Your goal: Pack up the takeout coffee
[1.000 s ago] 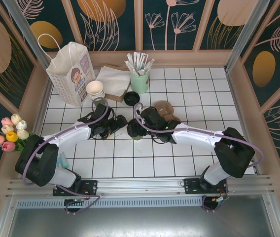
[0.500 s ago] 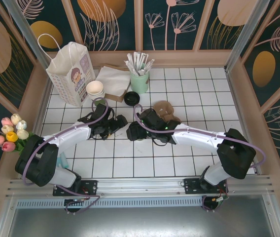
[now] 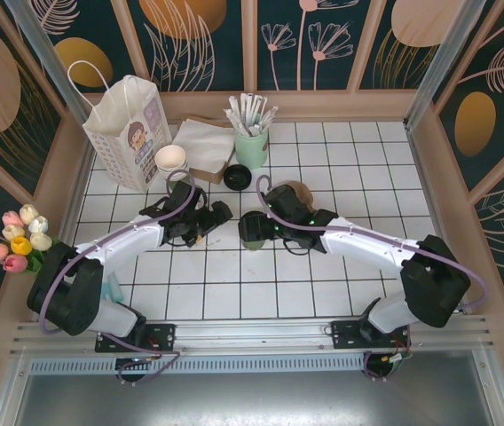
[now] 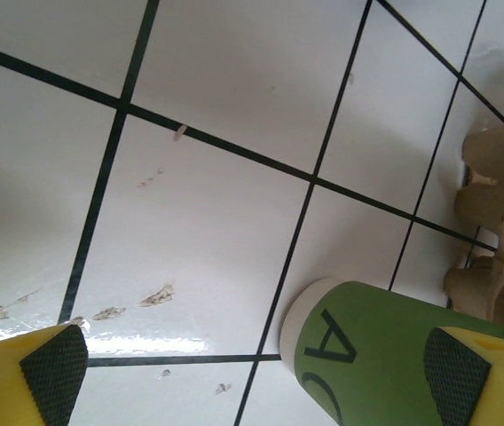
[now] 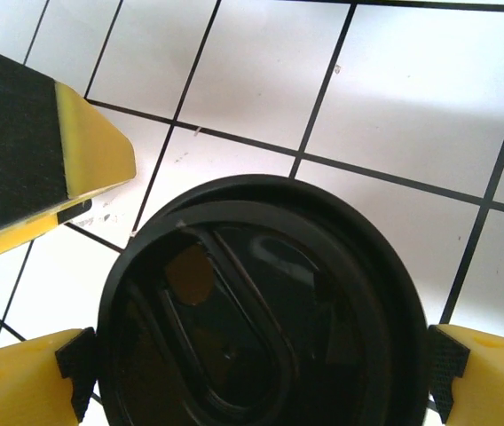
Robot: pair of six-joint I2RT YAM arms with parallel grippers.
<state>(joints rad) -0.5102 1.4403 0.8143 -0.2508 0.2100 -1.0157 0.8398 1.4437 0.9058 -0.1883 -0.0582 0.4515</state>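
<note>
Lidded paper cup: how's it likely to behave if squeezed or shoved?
The cup has thin-looking paper walls, so it probably dents under a hard squeeze; the lid likely stiffens the top. On the glossy tiles a low push should slide it, a high one may tip it. Fill level is hidden, so weight is a guess.

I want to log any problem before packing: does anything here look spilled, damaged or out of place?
Only a small thing: brownish smudges mark the white table near the green cup, like dried drips. The cup stands upright, and its black lid looks whole. Nothing is spilled.
</note>
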